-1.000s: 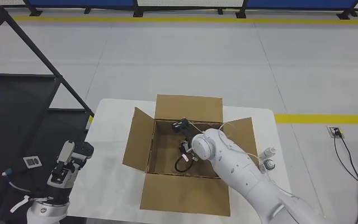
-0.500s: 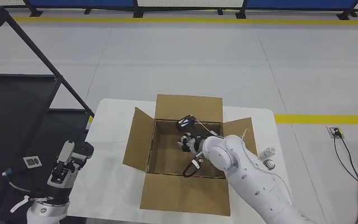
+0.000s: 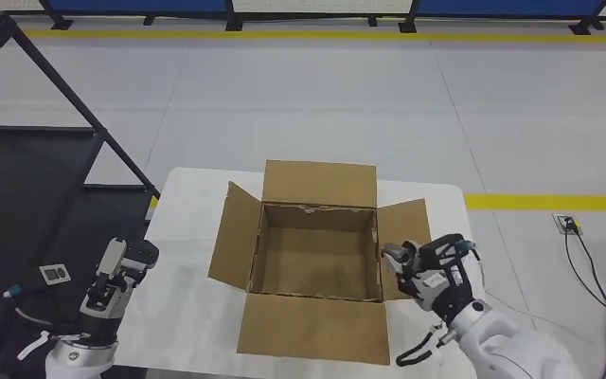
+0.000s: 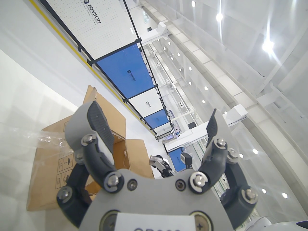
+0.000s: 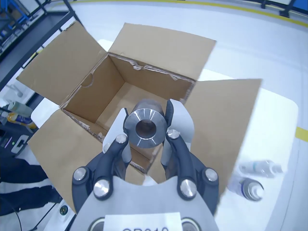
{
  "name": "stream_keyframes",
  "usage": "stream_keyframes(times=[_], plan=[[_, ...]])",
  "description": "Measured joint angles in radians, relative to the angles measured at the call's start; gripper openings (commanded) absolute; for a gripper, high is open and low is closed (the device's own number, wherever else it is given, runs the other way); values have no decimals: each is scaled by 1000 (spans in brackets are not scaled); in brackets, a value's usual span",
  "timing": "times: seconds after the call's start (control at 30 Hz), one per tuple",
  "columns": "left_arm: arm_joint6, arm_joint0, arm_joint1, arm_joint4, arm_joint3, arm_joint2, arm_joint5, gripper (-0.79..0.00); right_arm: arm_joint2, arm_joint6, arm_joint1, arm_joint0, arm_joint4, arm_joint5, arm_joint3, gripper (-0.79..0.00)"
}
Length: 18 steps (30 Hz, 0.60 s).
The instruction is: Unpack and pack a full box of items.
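Note:
The open cardboard box [image 3: 317, 313] stands mid-table with all its flaps spread, and the part of its floor that shows is bare [image 5: 113, 111]. My right gripper [image 3: 398, 258] hangs over the box's right flap and is shut on a short metal cylinder [image 5: 145, 128] with a bored hole in its end. In the right wrist view the fingers [image 5: 169, 114] clamp the cylinder's sides above the box's near-right corner. My left gripper [image 4: 154, 121] is open and holds nothing, tilted up toward the ceiling beside the box's left side [image 4: 48, 169], at the table's left edge [image 3: 118, 270].
A white bottle [image 5: 259, 167] and a spray can [image 5: 250, 189] lie on the white table [image 3: 189, 313] to the right of the box. A black frame rack [image 3: 57, 180] stands off the table's left side.
My right arm has come up out of the box and swung right over the right flap with the metal cylinder in its grip. The left arm has stayed still.

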Motion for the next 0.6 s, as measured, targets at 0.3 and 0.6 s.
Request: stream_keyframes(times=[0.3, 0.6], plan=[[0, 0, 0, 0, 0, 0, 0, 0, 299, -214, -3, -415, 187, -84, -12, -785], [0, 0, 0, 0, 0, 0, 0, 0, 248, 40, 15, -265, 131, 2, 175, -785]])
